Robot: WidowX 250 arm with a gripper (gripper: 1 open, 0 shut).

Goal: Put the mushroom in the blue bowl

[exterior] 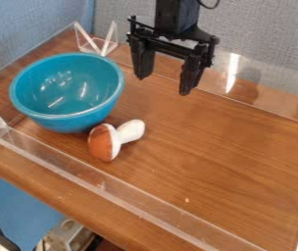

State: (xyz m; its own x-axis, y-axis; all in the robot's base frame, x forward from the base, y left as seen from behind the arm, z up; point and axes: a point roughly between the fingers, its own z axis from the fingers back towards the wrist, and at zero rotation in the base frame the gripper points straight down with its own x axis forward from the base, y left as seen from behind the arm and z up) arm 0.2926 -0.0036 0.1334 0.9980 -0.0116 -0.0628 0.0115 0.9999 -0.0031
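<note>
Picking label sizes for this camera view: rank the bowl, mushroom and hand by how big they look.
1. Bowl, clearly largest.
2. Hand, open above the table; it sits farther back, so its rank is only apparent.
3. Mushroom, smallest.

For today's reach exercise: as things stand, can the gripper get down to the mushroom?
Probably yes. The open gripper hangs above the table; the mushroom lies uncovered beside the blue bowl, nothing between.

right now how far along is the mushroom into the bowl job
Nothing looks done yet: the mushroom lies on its side on the table, just outside the blue bowl, which is empty. The end effector hangs open above the table, holding nothing. Left: reach the mushroom, grasp it, and drop it in the bowl.
</note>
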